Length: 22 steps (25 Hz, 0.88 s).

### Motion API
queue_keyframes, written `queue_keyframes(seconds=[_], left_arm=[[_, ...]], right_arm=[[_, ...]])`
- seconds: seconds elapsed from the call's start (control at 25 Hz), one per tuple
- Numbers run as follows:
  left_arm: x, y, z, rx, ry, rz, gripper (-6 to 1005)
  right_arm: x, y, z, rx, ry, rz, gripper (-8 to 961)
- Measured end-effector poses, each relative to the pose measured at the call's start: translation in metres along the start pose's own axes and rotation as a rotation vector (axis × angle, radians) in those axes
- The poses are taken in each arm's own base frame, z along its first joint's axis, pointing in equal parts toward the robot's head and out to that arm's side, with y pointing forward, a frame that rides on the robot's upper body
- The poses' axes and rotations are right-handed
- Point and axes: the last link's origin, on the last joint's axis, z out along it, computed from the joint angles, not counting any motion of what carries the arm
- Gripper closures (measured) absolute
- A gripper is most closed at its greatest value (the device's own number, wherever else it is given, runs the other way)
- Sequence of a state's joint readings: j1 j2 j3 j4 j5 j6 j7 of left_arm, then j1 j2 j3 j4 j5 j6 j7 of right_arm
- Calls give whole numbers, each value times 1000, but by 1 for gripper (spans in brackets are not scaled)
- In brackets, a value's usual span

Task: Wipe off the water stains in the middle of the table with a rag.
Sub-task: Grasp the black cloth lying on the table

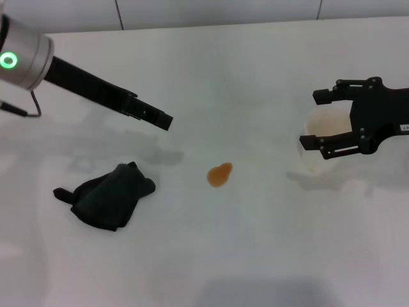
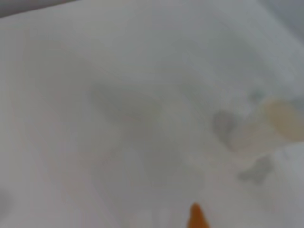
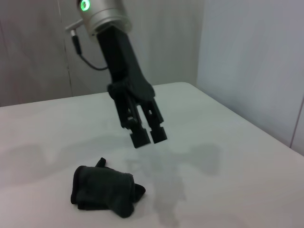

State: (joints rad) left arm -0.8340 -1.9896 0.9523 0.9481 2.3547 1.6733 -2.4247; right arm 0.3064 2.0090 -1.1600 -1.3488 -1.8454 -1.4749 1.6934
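- Nearest the head camera lay the rag [image 1: 108,197], a small black cloth bunched in lumpy folds on the white desk [image 1: 255,256], with nothing holding it.
- Just right of it, near the desk's middle and apart from the cloth, sat the stain [image 1: 220,174]: one small orange-amber blob, roughly pear-shaped, its outline whole and unsmeared.
- No wiping looked done, judging by the intact blob; the rag had yet to be picked up, carried over and rubbed across it.
- Left hand [image 1: 165,121] hung above the desk, beyond the rag and between it and the stain, touching neither; in the right wrist view its fingers [image 3: 148,134] were spread apart with nothing between them.
- Left wrist view showed bare desk and the stain's tip [image 2: 196,216] at the frame edge.
- Right hand [image 1: 319,118] stood well off at the right side, jaws spread wide and empty, with a pale cup [image 1: 326,128] behind them; whether it touched the cup could not be told.
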Motion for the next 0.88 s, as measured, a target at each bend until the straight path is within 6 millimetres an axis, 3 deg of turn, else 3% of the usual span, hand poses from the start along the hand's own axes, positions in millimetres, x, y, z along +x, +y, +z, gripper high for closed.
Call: queue_keyframes(seconds=[0.28,0.52,0.88], left_arm=[[19,12,20,210,-217,124,200],[6,19,35,307,-306,256,200],[-19,9,34,302,-291,212,201]], right_arm=[[0,0,1,1,-2,4,81],[0,-2,0,17,-5,7,80],[-1,-8,0,47,-12,8,80]])
